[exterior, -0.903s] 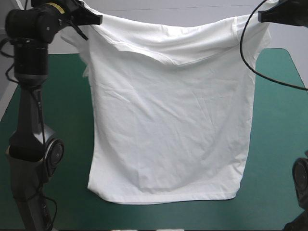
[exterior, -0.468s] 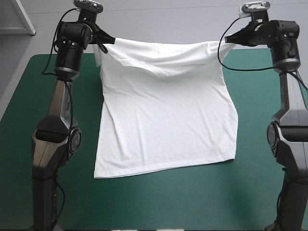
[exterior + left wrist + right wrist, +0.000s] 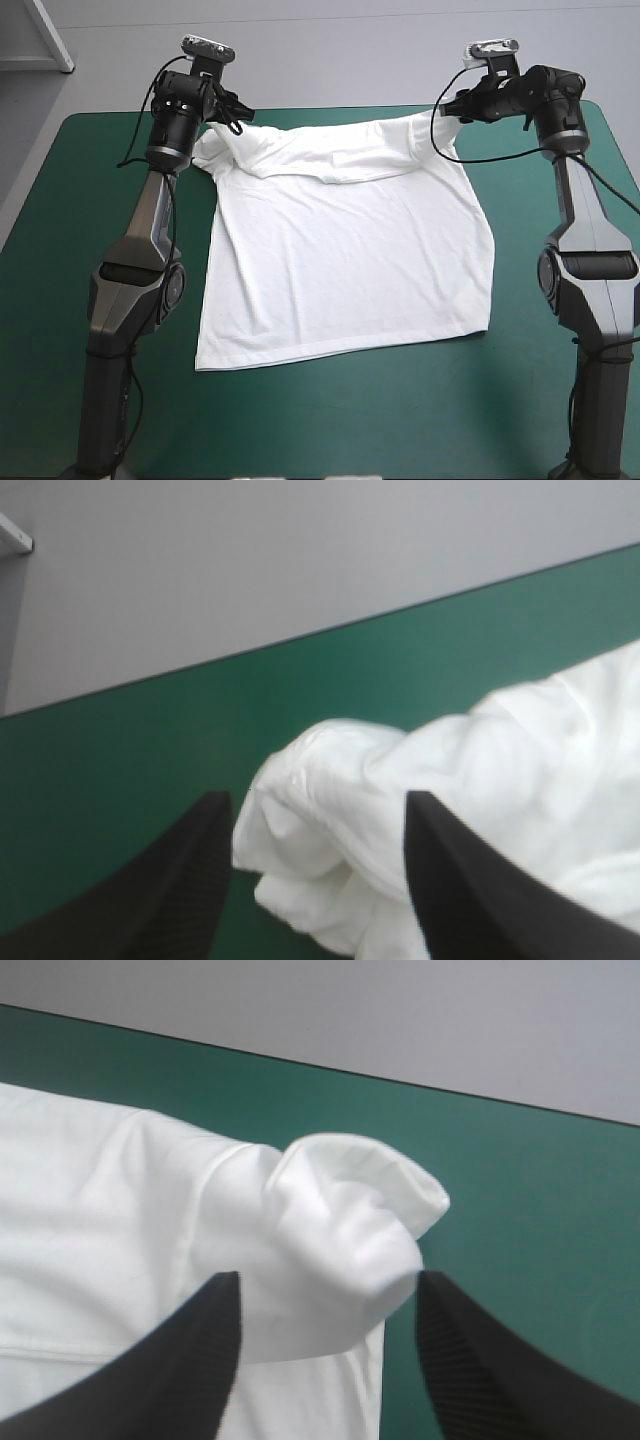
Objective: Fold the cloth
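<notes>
Filling most of the high view, the teal-green tabletop (image 3: pixel 330 410) carries the white T-shirt (image 3: pixel 345 260), spread flat at its middle, hem toward the near edge, collar and bunched sleeves toward the far edge. The left end effector (image 3: pixel 318 810) sits at the left sleeve, black fingers spread apart and gripping nothing. The right end effector (image 3: pixel 328 1285) is equally unclenched at the right sleeve, crumpled cloth lying between its fingers.
</notes>
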Controlling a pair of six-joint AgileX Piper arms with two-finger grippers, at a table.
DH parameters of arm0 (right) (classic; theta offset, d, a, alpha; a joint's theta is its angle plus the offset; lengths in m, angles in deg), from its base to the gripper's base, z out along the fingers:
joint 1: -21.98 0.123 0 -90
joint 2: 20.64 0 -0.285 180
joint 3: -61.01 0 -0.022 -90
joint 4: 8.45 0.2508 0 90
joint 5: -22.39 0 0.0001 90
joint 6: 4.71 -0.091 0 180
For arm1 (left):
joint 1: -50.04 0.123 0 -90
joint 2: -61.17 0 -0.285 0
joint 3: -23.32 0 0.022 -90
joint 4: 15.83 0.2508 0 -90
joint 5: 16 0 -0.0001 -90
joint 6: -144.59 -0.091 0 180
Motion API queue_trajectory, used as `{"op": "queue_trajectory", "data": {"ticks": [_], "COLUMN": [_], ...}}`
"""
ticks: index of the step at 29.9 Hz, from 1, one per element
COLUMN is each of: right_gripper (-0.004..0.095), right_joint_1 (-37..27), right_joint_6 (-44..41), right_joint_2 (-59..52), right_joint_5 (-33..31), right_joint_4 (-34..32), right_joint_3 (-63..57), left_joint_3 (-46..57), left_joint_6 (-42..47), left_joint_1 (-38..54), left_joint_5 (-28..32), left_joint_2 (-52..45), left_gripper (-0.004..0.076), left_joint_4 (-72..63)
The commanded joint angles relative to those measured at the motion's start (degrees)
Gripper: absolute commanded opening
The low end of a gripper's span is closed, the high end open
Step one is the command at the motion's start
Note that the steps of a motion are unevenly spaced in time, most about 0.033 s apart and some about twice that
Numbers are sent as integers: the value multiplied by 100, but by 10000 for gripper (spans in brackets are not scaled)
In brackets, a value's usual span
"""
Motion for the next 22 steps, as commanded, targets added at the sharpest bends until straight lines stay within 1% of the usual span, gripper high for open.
{"op": "queue_trajectory", "data": {"ticks": [1, 4, 5, 6, 9, 11, 13, 15, 18, 22], "right_gripper": [724, 693, 672, 654, 598, 586, 583, 582, 582, 576], "right_joint_1": [-14, -14, -14, -14, -14, -14, -14, -14, -14, -14], "right_joint_6": [-158, -313, -379, -424, -682, -682, -682, -682, -682, -682], "right_joint_2": [-511, -754, -837, -911, -1332, -1639, -2060, -2522, -3159, -3818], "right_joint_5": [-261, -1182, -1516, -1678, -1667, -1667, -1667, -1667, -1655, -1655], "right_joint_4": [66, 31, 22, -17, -40, -99, -318, -649, -1055, -1126], "right_joint_3": [172, 183, 183, 169, -89, -335, -848, -1391, -2337, -3502], "left_joint_3": [-124, -124, -92, -47, 71, 277, 635, 1157, 2316, 3996], "left_joint_6": [69, 69, 87, 100, 89, 89, 89, 89, 89, 192], "left_joint_1": [-11, -11, -11, -11, -21, -21, -21, -21, -21, -21], "left_joint_5": [-188, -953, -954, -954, -954, -964, -964, -964, -953, -953], "left_joint_2": [-444, -588, -685, -773, -1101, -1398, -1778, -2173, -2908, -3768], "left_gripper": [503, 487, 479, 475, 473, 473, 473, 473, 473, 473], "left_joint_4": [84, 84, 42, -24, -492, -788, -1019, -1210, -1227, -1227]}}
